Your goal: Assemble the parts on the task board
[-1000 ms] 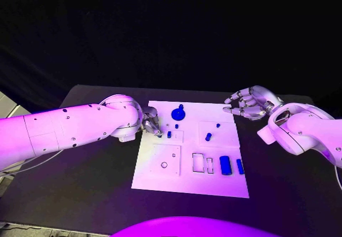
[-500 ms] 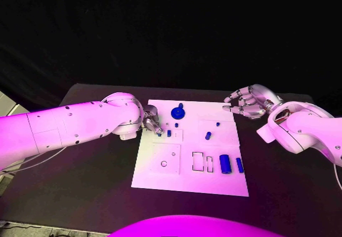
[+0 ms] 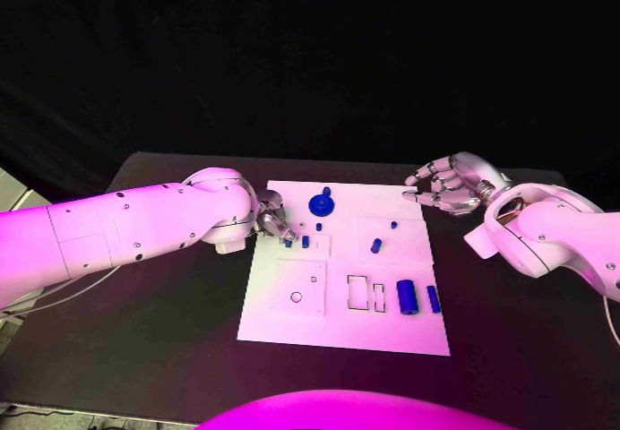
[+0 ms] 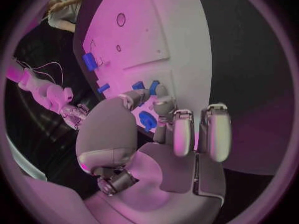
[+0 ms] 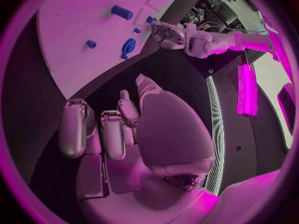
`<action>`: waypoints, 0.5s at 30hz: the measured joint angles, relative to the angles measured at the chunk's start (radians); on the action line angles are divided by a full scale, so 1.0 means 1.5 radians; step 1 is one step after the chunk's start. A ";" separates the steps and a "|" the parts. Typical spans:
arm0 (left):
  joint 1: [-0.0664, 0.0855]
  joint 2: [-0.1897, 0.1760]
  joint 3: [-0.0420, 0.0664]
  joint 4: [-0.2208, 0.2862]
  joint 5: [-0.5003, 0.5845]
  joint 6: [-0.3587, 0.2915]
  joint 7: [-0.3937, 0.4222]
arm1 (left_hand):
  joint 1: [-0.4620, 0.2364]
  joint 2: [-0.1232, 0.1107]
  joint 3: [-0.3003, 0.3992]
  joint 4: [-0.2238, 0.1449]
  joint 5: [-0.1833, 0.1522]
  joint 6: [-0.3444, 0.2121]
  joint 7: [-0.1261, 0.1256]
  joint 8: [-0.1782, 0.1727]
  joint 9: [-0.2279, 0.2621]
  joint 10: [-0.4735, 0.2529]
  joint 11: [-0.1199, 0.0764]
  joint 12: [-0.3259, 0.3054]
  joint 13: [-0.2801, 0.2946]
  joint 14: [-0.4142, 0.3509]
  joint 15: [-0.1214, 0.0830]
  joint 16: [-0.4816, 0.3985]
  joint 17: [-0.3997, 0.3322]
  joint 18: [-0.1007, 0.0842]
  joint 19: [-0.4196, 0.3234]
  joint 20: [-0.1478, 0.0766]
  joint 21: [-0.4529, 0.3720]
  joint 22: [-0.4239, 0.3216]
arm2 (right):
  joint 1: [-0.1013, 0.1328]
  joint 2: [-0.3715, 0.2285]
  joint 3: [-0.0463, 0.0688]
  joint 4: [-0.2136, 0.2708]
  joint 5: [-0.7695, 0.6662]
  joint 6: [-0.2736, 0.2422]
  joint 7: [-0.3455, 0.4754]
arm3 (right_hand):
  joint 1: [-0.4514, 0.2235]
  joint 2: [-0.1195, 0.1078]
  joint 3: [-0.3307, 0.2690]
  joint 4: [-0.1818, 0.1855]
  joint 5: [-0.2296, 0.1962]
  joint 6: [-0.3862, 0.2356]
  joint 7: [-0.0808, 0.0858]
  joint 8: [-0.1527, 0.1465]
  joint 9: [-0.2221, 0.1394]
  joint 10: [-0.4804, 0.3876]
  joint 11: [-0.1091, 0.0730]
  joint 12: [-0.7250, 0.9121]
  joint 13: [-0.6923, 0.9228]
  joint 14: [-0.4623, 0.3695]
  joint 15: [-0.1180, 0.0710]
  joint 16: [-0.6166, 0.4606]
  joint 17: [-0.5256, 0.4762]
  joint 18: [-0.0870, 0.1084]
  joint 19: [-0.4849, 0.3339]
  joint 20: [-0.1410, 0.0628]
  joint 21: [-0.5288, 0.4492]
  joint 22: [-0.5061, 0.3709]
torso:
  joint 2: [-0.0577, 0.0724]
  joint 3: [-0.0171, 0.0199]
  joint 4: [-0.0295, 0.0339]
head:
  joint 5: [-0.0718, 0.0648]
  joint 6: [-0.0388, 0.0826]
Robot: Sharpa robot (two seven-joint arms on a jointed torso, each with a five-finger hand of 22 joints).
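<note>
The white task board (image 3: 336, 331) lies in the middle of the black table. My left hand (image 3: 274, 224) hovers at the board's left edge, thumb and a finger pinching a small blue part (image 4: 154, 87) close beside another small blue peg (image 3: 305, 241). A round blue part (image 3: 322, 206) sits at the board's far edge. A short blue peg (image 3: 376, 245) is near the middle, and two longer blue blocks (image 3: 409, 297) lie at the near right. My right hand (image 3: 446, 184) hangs off the board's far right corner, fingers curled in, holding nothing.
Rectangular cut-outs (image 3: 359, 293) and a square plate with a round hole (image 3: 298, 288) mark the board's near half. Bare black table (image 3: 155, 340) surrounds the board. In the right wrist view the board (image 5: 74, 30) and my left hand (image 5: 168, 35) lie beyond the curled fingers.
My left hand's fingertips have crept slightly closer to the small peg on the board. The right hand has stayed where it was.
</note>
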 measured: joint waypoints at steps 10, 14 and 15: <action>-0.001 -0.002 0.000 -0.001 0.000 0.000 0.001 | 0.000 0.000 -0.077 0.045 -0.010 0.003 0.000 -0.003 0.003 0.000 0.000 0.000 0.000 0.000 0.000 0.000 0.000 0.000 0.002 -0.002 0.000 0.000 | 0.000 -0.001 0.000 0.001 0.000 0.000 0.000 | -0.003 -0.003 0.000 0.000 0.003 0.000 0.000 0.000 -0.001 0.000 0.000 0.000 -0.001 0.000 0.000 0.000 0.000 0.000 0.000 0.000 0.000 0.000 | 0.000 0.0001 0.0003 | 0.000 0.000; -0.001 -0.003 0.000 -0.002 0.000 0.000 0.002 | 0.000 0.000 -0.091 0.054 -0.017 0.004 -0.001 -0.003 0.003 0.000 0.000 0.000 0.000 0.000 0.000 0.000 0.000 0.000 0.002 -0.002 0.000 0.000 | 0.000 -0.002 0.000 0.001 0.000 0.000 0.000 | -0.003 -0.003 0.000 0.000 0.003 0.000 0.000 0.000 -0.001 0.000 0.000 0.000 -0.001 0.000 0.000 0.000 0.000 0.000 0.000 0.000 0.000 0.000 | 0.000 0.0002 0.0003 | -0.001 0.001; -0.001 -0.003 0.000 -0.002 0.000 0.000 0.002 | 0.000 0.000 -0.091 0.054 -0.017 0.004 -0.001 -0.003 0.003 0.000 0.000 0.000 0.000 0.000 0.000 0.000 0.000 0.000 0.002 -0.002 0.000 0.000 | 0.000 -0.002 0.000 0.001 0.000 0.000 0.000 | -0.003 -0.003 0.000 0.000 0.003 0.000 0.000 0.000 -0.001 0.000 0.000 0.000 -0.001 0.000 0.000 0.000 0.000 0.000 0.000 0.000 0.000 0.000 | 0.000 0.0002 0.0003 | -0.001 0.001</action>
